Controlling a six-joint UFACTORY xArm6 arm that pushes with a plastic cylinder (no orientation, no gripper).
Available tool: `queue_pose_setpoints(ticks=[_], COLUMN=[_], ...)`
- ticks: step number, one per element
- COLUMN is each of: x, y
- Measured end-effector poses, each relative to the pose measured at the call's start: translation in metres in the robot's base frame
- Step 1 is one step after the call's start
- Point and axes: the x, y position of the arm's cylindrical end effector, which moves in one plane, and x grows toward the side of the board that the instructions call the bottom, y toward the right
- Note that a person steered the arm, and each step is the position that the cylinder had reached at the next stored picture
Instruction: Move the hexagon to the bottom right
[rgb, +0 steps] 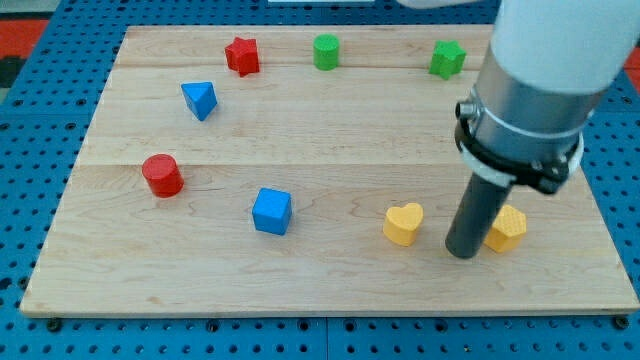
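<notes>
A yellow hexagon block (508, 227) lies on the wooden board (320, 280) at the view's lower right, partly hidden behind my rod. My tip (462, 252) rests on the board right against the hexagon's left side. A yellow heart block (404, 223) lies just left of the tip, a small gap away.
A blue cube (272, 211) lies at the lower middle and a red cylinder (162, 175) at the left. A blue triangle block (200, 100), a red star (242, 56), a green cylinder (326, 51) and a green star-like block (447, 59) lie along the top.
</notes>
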Motion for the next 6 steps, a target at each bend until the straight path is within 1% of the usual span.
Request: queue_pose_setpoints(ticks=[1,2,3,4,5,6], x=[-0.029,-0.065,-0.093,-0.092,-0.042,-0.026], y=[-0.050,-0.112,-0.072,0.009,0.037,0.067])
